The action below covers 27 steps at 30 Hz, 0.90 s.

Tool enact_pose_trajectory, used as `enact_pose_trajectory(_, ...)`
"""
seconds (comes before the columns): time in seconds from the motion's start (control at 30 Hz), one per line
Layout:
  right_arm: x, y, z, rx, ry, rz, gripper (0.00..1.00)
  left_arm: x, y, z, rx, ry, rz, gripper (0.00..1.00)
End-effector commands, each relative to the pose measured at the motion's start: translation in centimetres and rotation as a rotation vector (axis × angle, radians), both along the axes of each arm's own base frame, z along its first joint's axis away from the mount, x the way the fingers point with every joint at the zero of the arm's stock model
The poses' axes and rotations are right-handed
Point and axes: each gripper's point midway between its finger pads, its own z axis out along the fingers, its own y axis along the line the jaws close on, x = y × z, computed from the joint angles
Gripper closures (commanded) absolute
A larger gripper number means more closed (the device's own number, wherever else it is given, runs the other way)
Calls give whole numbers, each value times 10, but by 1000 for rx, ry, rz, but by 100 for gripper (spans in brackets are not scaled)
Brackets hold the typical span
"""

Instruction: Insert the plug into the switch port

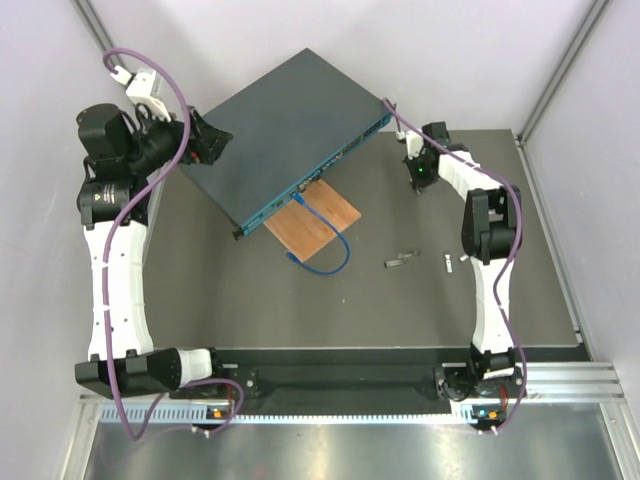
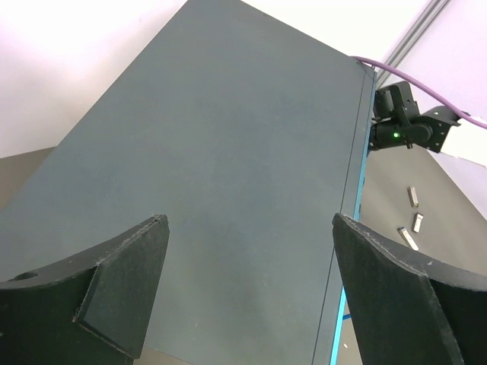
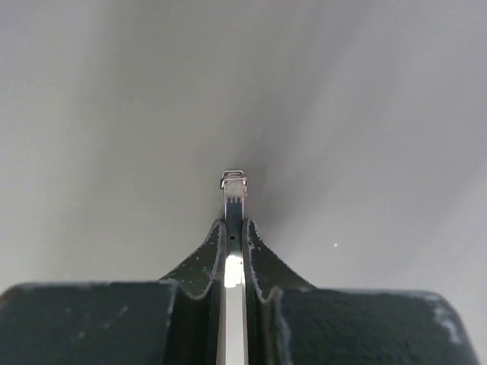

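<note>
Two-fingered and pressed tight, clamping the plug (image 3: 233, 182) in the right pincer (image 3: 232, 228): gripping a thin silvery strip edge-on between the jaws, leaving only its small bracket-shaped tip poking out past the fingertips. Hanging over bare grey table (image 1: 300, 310) toward the far right corner.

Finding the switch (image 1: 290, 125) lying slantwise across the far left part of the table, one corner pointing at the far edge, its long narrow port face turning toward the near right. Holding the plug just beyond the right-hand end of that port face, near the switch's right corner yet apart from it, off to the side of the row of ports.

Spreading the left pincer (image 2: 249, 224) wide at the switch's opposite, left corner, gripping nothing, its two dark fingers (image 2: 122, 289) reaching over the flat teal top.

Noting a thin orange-brown wooden board (image 1: 312, 220) lying flat on the table just in front of the port face, toward that face's left half. Trailing a blue cable (image 1: 335, 250) from the port face across the board and looping down onto the table near its middle; probably sitting in a port at its upper end, though too small to be sure. Leaving a few small metal pieces (image 1: 400, 262) scattered toward the right edge of the table, beside the right arm and well apart from the switch.
</note>
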Motion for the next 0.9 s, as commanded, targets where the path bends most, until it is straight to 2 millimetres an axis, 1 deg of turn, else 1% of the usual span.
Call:
enact_pose_trajectory(0.0,-7,-7,17,-15,-19,0,100,6,-2,15,-1,-65,-4,7)
enact_pose_trajectory(0.03,-6,-9,31,-6,-42,-6,100,8,-2,14,-2,-63,-6,7)
enact_pose_trajectory(0.13,-5,-21,56,43,-76,-25,100,8,-5,15,-16,-59,-16,8)
enact_pose_trajectory(0.17,-4,-29,75,73,-107,-43,100,9,-6,14,-21,-58,-21,8)
enact_pose_trajectory(0.23,-2,-25,99,140,-145,-25,100,11,-8,12,-36,-47,-33,8)
enact_pose_trajectory(0.27,-2,-28,114,161,-165,-30,100,12,-9,11,-40,-46,-34,8)
enact_pose_trajectory(0.33,0,-20,141,224,-204,-6,100,14,-10,10,-49,-39,-41,8)
enact_pose_trajectory(0.37,1,-18,148,243,-216,-4,100,14,-11,10,-50,-37,-45,8)
enact_pose_trajectory(0.4,2,-11,164,275,-240,15,100,15,-11,10,-56,-34,-46,8)
enact_pose_trajectory(0.43,2,-7,174,304,-250,14,100,16,-11,9,-57,-31,-46,8)
enact_pose_trajectory(0.5,2,-2,193,348,-274,21,100,14,-15,11,-59,-41,-66,7)
enact_pose_trajectory(0.53,0,-1,209,386,-292,-6,100,13,-15,13,-58,-47,-73,7)
enact_pose_trajectory(0.57,-3,-1,219,415,-305,-18,100,12,-18,14,-56,-51,-84,7)
enact_pose_trajectory(0.6,-10,-3,219,468,-286,-22,100,11,-22,13,-46,-59,-100,7)
enact_pose_trajectory(0.63,-16,1,226,513,-286,-23,100,10,-25,15,-37,-71,-109,7)
enact_pose_trajectory(0.67,-24,-14,263,616,-344,-52,100,8,-33,13,-19,-79,-136,7)
enact_pose_trajectory(0.7,-38,-13,283,701,-366,-68,100,7,-39,11,-14,-79,-154,7)
enact_pose_trajectory(0.73,-50,-14,285,752,-333,-83,100,7,-45,9,-11,-77,-174,7)
enact_pose_trajectory(0.77,-55,-23,301,800,-370,-74,100,6,-54,8,-11,-78,-205,7)
enact_pose_trajectory(0.8,-70,-16,303,869,-328,-29,100,1,-72,7,-16,-74,-261,7)
enact_pose_trajectory(0.83,-87,-13,325,938,-325,-24,100,0,-85,3,-24,-61,-309,7)
enact_pose_trajectory(0.87,-96,-16,335,973,-327,-20,100,-7,-108,5,-33,-77,-382,7)
